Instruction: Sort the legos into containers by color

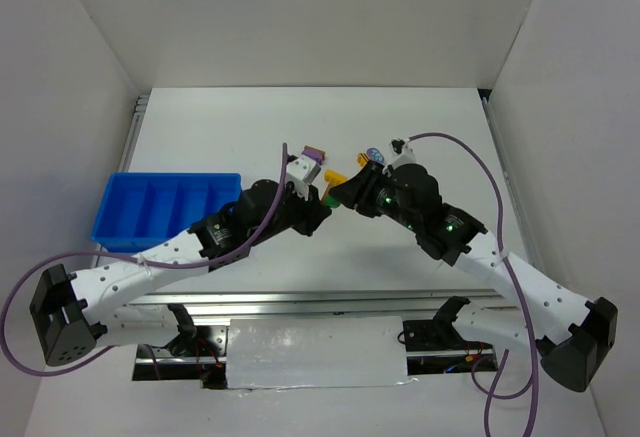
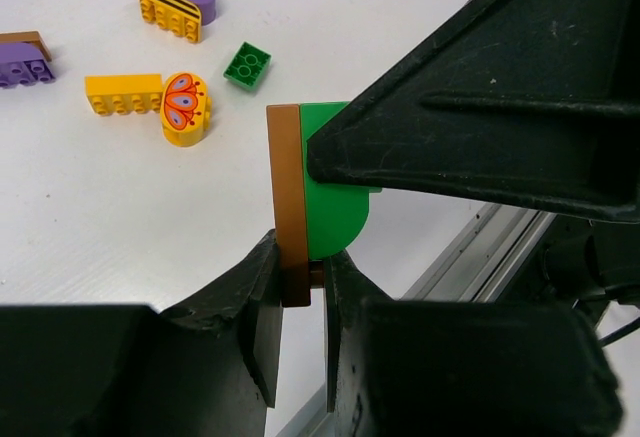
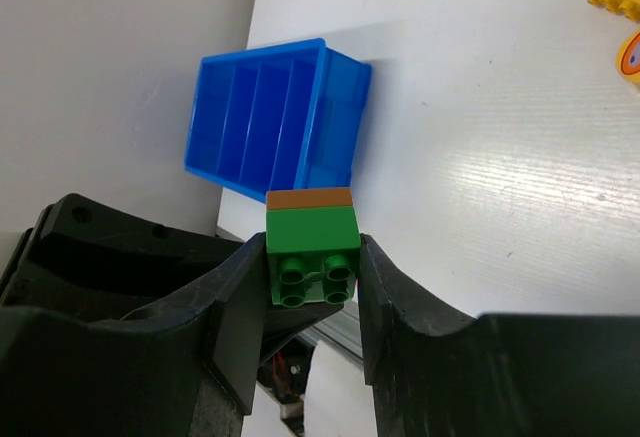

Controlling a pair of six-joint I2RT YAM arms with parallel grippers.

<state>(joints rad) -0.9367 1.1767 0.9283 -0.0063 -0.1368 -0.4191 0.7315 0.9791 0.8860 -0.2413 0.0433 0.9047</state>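
The blue tray (image 1: 110, 219) sits at the bench's (image 1: 420, 137) left, one corner hidden by the left arm (image 1: 150, 262). The left pincer (image 2: 300, 292) is clamped on the brown edge of a green-and-brown brick (image 2: 325, 192). The right pincer (image 3: 313, 257) grips its green half. A purple brick (image 2: 22, 59) is cut off.

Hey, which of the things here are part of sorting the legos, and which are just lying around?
Job: green-and-brown brick, yellow brick, orange butterfly brick, small green brick, purple-and-yellow brick, purple-and-brown brick, blue tray.
Lying about: purple cable, metal rail.
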